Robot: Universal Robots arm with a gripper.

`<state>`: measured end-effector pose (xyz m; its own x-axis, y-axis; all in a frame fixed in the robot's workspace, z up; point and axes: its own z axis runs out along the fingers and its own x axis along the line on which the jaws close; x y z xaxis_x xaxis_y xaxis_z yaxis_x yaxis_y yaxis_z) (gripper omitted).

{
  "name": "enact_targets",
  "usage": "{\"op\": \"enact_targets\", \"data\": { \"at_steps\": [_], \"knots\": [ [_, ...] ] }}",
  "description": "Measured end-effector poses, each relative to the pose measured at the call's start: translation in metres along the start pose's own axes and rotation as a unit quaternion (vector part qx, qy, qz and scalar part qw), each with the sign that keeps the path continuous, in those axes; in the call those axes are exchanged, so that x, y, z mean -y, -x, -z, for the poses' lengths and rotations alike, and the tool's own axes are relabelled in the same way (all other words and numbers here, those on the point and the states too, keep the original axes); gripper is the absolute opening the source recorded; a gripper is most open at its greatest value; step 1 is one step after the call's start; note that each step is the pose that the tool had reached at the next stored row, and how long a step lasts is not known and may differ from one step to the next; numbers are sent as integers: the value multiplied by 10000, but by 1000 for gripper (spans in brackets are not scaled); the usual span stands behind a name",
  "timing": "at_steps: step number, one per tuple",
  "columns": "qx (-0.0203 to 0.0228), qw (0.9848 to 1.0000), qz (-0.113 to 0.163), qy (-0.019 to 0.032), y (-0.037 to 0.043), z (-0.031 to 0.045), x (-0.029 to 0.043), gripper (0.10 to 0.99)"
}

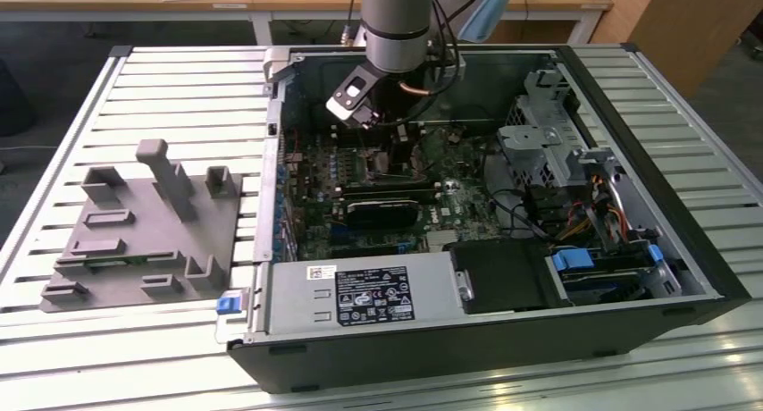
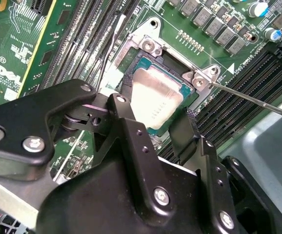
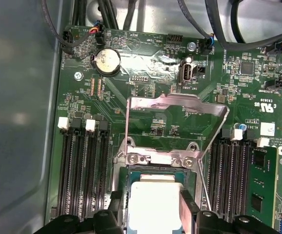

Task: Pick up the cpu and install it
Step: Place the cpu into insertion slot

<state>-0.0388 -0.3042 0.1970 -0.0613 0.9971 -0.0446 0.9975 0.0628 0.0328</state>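
While your pincer hangs over the socket (its metal frame stands raised), both fingers clamp the cpu, which lies in it.

We see the cpu with a pale silvery-grey top and a teal-green edge. The motherboard is dark green, patterned with fine traces and white print. The gripper is matt black with silver screw heads. The socket frame is bright silver, and the memory slots are black with white tabs. In the exterior view, the tray is plain grey and the table is striped with pale slats.
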Motion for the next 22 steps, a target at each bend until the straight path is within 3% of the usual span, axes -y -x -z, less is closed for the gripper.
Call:
{"op": "enact_targets", "data": {
  "at_steps": [4,5,18,21,22],
  "knots": [
    [0,10000,-1,0,10,-2,1,584],
    [0,10000,0,0,14,-1,1,647],
    [1,10000,0,-1,22,-45,3,647],
    [1,10000,0,0,21,-46,3,631],
    [0,10000,0,0,21,-46,3,565]
  ]
}}
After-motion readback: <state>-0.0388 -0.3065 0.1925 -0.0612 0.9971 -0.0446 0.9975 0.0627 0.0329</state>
